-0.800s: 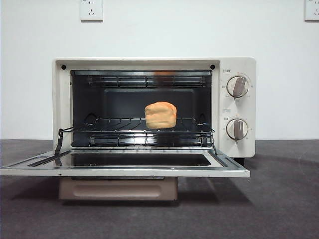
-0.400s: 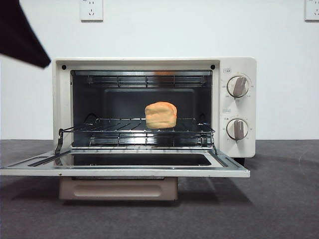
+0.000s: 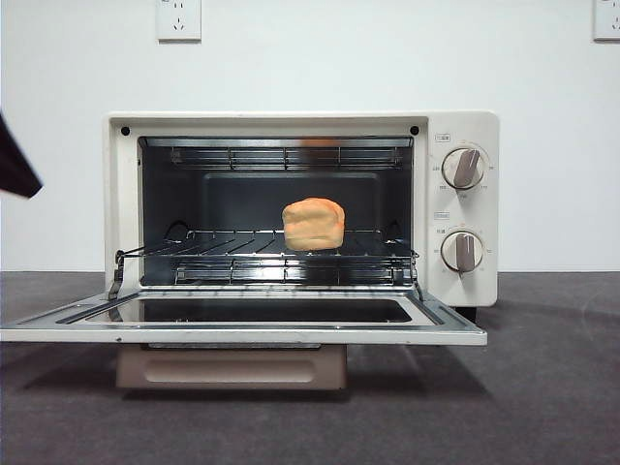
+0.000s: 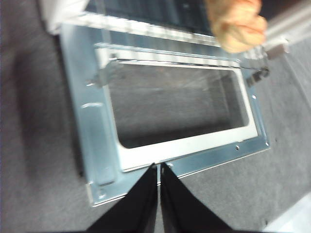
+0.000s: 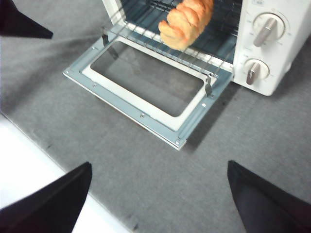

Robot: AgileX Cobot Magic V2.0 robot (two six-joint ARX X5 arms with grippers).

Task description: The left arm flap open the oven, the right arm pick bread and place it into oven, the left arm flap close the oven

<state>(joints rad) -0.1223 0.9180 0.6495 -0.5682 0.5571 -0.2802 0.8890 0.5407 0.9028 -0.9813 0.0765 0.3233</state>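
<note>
The cream-white oven (image 3: 465, 126) stands with its door (image 3: 242, 331) folded down flat and the brown handle (image 3: 231, 368) below it. The golden bread (image 3: 313, 224) sits on the wire rack (image 3: 223, 254) inside, right of centre; it also shows as bread (image 4: 236, 25) and bread (image 5: 187, 20). My left gripper (image 4: 159, 166) is shut with nothing in it, hovering over the front edge of the open door (image 4: 92, 145). In the front view only the dark tip of the left gripper (image 3: 17, 167) shows at the left edge. My right gripper (image 5: 159, 167) is open, well back from the oven (image 5: 272, 53).
Two round knobs (image 3: 462, 168) sit on the oven's right panel. Dark grey cloth (image 3: 542, 387) covers the table around the oven. A white wall with sockets (image 3: 177, 17) is behind. A white table edge (image 5: 29, 165) lies near the right gripper.
A dark arm tip entered at the upper left half a second ago and now sits lower, mostly off the left edge. Oven and bread have not moved.
</note>
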